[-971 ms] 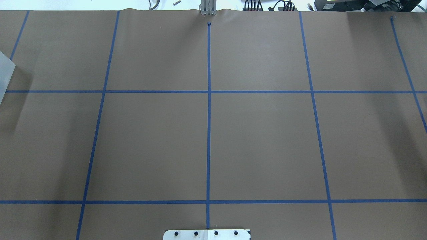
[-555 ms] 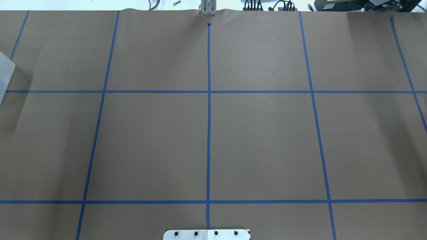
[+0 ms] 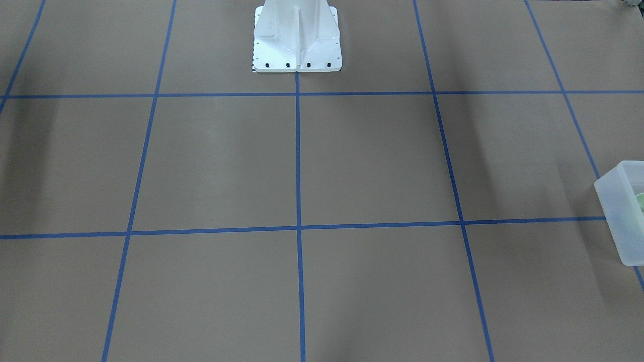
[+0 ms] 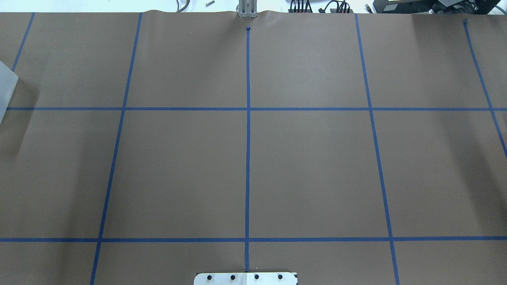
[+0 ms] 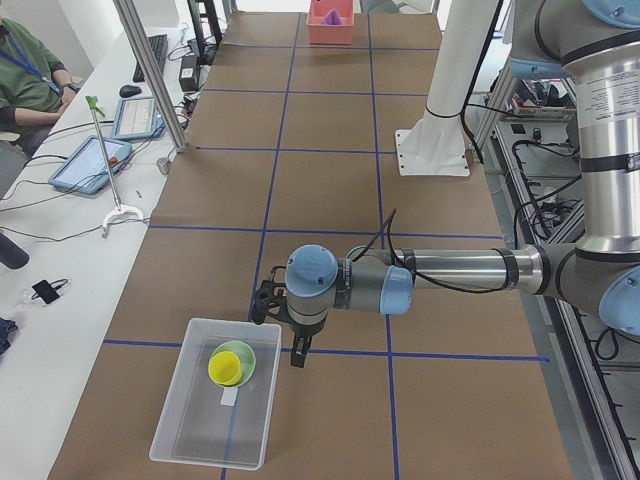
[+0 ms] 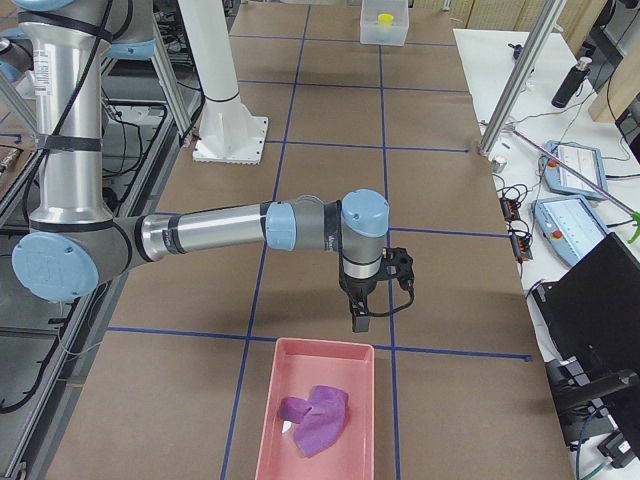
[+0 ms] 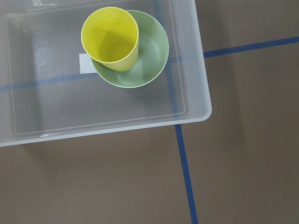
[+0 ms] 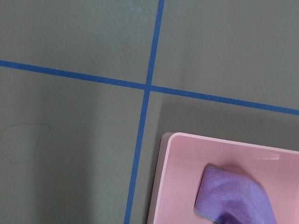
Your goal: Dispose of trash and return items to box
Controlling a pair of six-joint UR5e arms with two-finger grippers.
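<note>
The translucent box stands at the table's left end. Inside it the yellow cup sits in the mint-green bowl. The left wrist view looks straight down on the cup, the bowl and the box. My left gripper hangs beside the box's near-robot corner; I cannot tell whether it is open or shut. My right gripper hangs just above the far end of a pink tray; I cannot tell its state either. Nothing shows in either gripper.
The pink tray holds a purple cloth, which also shows in the exterior right view. A white post stands midway along the table's robot-side edge. The box's edge shows in the front view and in the overhead view. Tablets and cables lie on side benches.
</note>
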